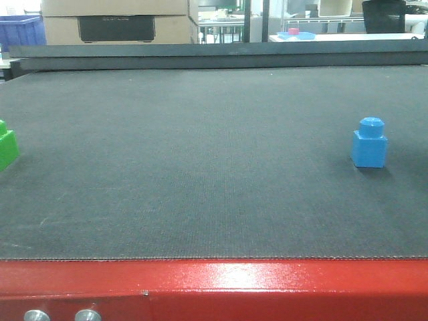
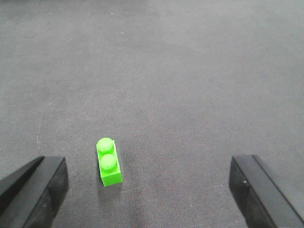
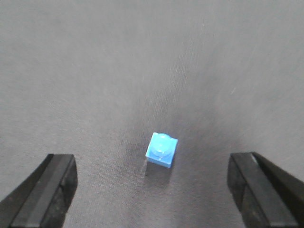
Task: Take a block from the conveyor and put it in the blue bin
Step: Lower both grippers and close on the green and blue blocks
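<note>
A blue one-stud block [image 1: 370, 142] stands on the dark grey conveyor belt [image 1: 200, 167] at the right; it also shows in the right wrist view [image 3: 162, 150]. A green two-stud block [image 1: 7, 145] sits at the belt's left edge, and also in the left wrist view [image 2: 109, 161]. My left gripper [image 2: 147, 190] is open above the belt, the green block between its fingers, nearer the left finger [image 2: 35, 190]. My right gripper [image 3: 152, 190] is open above the belt, the blue block just ahead between its fingers [image 3: 259, 187]. Neither touches a block. I cannot pick out the task's blue bin with certainty.
The conveyor's red frame [image 1: 214, 287] with silver buttons [image 1: 87, 315] runs along the front. A dark rail [image 1: 214, 53] bounds the far side. Behind are cardboard boxes [image 1: 117, 20], a blue crate [image 1: 20, 30] at far left and a blue tray [image 1: 296, 35] on a far table.
</note>
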`<state>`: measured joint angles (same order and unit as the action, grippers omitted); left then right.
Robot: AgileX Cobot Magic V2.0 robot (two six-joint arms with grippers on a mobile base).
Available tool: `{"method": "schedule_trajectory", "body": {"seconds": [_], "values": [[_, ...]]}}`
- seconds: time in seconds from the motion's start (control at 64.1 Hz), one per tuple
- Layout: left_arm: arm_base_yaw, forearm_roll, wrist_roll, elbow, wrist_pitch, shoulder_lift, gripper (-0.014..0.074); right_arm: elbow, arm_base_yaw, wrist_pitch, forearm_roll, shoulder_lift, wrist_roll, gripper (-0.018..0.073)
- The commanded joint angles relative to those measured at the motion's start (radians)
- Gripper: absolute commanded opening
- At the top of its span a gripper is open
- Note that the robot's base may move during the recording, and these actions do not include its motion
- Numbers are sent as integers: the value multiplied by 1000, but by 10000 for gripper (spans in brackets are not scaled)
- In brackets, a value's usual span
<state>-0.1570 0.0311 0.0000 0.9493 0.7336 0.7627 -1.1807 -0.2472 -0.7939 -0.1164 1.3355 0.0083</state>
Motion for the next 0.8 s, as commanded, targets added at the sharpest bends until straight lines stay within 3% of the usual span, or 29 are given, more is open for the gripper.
{"method": "schedule_trajectory", "body": {"seconds": [0.0, 0.218, 0.639, 0.717, 0.78], "values": [[-8, -4, -7, 9, -8, -2, 598, -27, -1, -6, 8, 103, 47, 517], [-8, -4, -7, 9, -6, -2, 598, -89, -1, -4, 19, 306, 148, 517], [-8, -4, -7, 9, 11, -2, 598, -122, -1, -9, 33, 487, 150, 515], [-8, -4, -7, 9, 11, -2, 598, -122, -1, -7, 39, 493, 150, 472], [-8, -4, -7, 9, 13, 2, 598, -122, -1, -3, 44, 494, 150, 384]]}}
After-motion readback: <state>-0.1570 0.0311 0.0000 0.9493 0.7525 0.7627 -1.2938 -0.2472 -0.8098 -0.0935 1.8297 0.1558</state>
